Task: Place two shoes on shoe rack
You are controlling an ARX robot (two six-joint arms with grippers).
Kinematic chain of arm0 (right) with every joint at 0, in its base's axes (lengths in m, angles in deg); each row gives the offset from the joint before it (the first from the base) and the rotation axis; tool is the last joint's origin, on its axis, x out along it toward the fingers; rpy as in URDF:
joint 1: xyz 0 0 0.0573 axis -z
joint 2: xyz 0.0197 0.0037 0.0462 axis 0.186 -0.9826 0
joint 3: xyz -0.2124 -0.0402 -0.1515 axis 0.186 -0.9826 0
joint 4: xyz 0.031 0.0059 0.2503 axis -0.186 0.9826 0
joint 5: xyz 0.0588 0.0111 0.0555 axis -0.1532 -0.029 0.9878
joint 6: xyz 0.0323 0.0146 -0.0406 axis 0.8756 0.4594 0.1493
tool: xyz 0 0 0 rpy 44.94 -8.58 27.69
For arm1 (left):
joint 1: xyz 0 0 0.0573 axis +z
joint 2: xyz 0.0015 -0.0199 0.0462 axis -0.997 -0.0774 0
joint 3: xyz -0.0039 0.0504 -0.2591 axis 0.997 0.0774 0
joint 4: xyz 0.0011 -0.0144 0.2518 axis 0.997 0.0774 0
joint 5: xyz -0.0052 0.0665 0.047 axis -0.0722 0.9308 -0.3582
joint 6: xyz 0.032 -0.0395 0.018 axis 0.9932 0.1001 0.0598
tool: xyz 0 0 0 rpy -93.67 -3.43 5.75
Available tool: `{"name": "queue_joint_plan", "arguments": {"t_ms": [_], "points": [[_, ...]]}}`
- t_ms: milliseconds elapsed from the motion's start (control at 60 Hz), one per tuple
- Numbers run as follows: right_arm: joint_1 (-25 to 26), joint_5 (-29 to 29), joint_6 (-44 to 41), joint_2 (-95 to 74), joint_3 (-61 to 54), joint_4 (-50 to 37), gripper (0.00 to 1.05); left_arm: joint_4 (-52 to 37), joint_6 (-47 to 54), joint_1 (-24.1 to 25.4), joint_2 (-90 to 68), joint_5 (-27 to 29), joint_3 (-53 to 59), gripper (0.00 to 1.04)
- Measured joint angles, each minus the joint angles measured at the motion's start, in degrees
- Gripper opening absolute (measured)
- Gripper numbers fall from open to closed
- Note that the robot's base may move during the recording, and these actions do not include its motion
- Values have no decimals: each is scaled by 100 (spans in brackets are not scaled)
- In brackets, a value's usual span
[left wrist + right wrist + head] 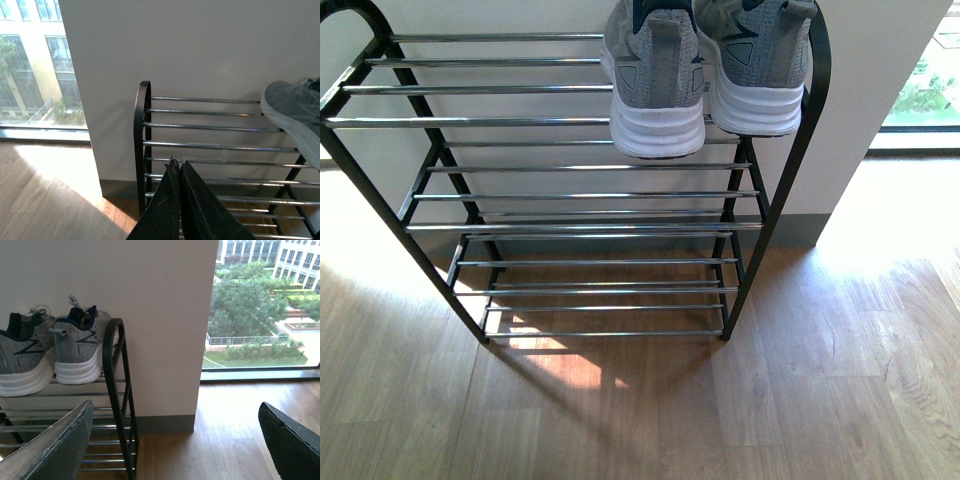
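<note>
Two grey knit sneakers with white soles stand side by side, heels toward me, on the top tier of the shoe rack (500,122) at its right end: one shoe (653,85) on the left, the other shoe (757,70) beside the rack's right frame. Both shoes show in the right wrist view (22,357) (80,347). One sole edge shows in the left wrist view (292,117). My left gripper (177,165) is shut and empty, near the rack's left end (141,130). My right gripper (175,425) is open and empty, beside the rack's right frame (120,390).
The rack stands against a white wall (880,60) on a wooden floor (800,400). Its lower tiers (600,290) hold nothing. Windows reach the floor on both sides (35,70) (260,305). Neither arm shows in the front view.
</note>
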Motion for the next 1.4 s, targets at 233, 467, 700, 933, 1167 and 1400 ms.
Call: {"name": "queue_joint_plan", "arguments": {"t_ms": [233, 467, 700, 933, 1167, 1400], "points": [[0, 0, 0, 0, 0, 0, 96, 911, 2, 0, 964, -2, 22, 1], [0, 0, 0, 0, 0, 0, 96, 1580, 2, 0, 1663, -2, 22, 1], [0, 0, 0, 0, 0, 0, 96, 2004, 2, 0, 2094, -2, 22, 1], [0, 0, 0, 0, 0, 0, 96, 2332, 2, 0, 2415, -2, 22, 1], [0, 2, 0, 0, 0, 0, 96, 3383, 4, 0, 3370, 7, 22, 1], [0, 13, 0, 2, 0, 0, 96, 3403, 2, 7, 3381, -2, 22, 1]]}}
